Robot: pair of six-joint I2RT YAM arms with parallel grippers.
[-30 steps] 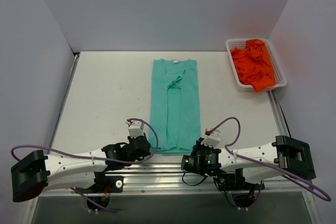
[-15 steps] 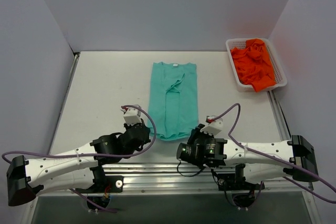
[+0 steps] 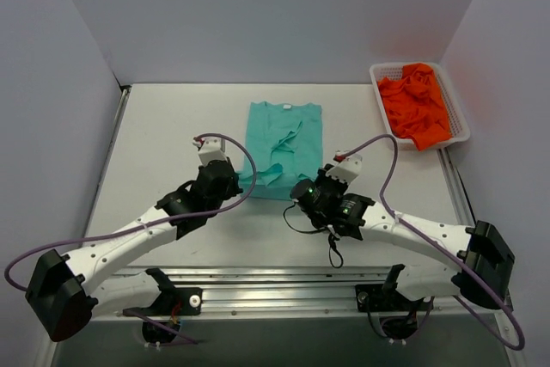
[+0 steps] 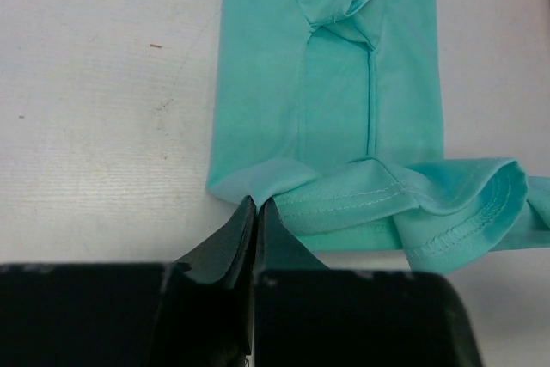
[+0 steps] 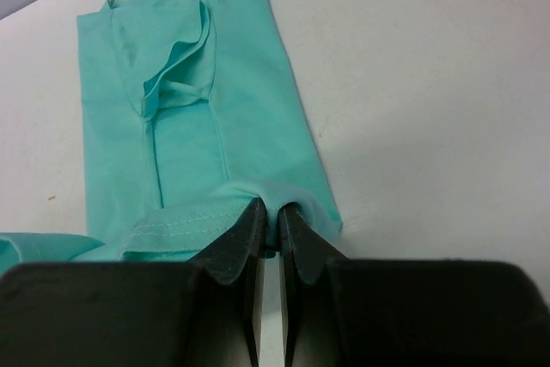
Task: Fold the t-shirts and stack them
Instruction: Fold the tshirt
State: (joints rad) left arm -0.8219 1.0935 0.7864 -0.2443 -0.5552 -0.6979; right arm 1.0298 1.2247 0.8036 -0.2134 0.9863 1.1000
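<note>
The teal-green t-shirt (image 3: 286, 143) lies on the table, folded into a long strip with its neck label at the far end. Its near hem is lifted and doubled back over the strip. My left gripper (image 3: 234, 180) is shut on the hem's left corner; in the left wrist view the gripper (image 4: 256, 204) pinches the teal cloth (image 4: 369, 109). My right gripper (image 3: 308, 188) is shut on the hem's right corner; the right wrist view shows the gripper (image 5: 270, 209) with the teal cloth (image 5: 198, 118) between the fingers. The orange t-shirts (image 3: 416, 102) lie heaped in a basket.
A white plastic basket (image 3: 460, 113) stands at the far right of the table. Grey walls enclose the table on the left, back and right. A metal rail (image 3: 275, 285) runs along the near edge. Purple cables loop from both arms.
Both grippers have moved away from the near edge toward the far side, carrying the teal shirt's hem with them. The strip is now shorter, its near part folding over itself.
</note>
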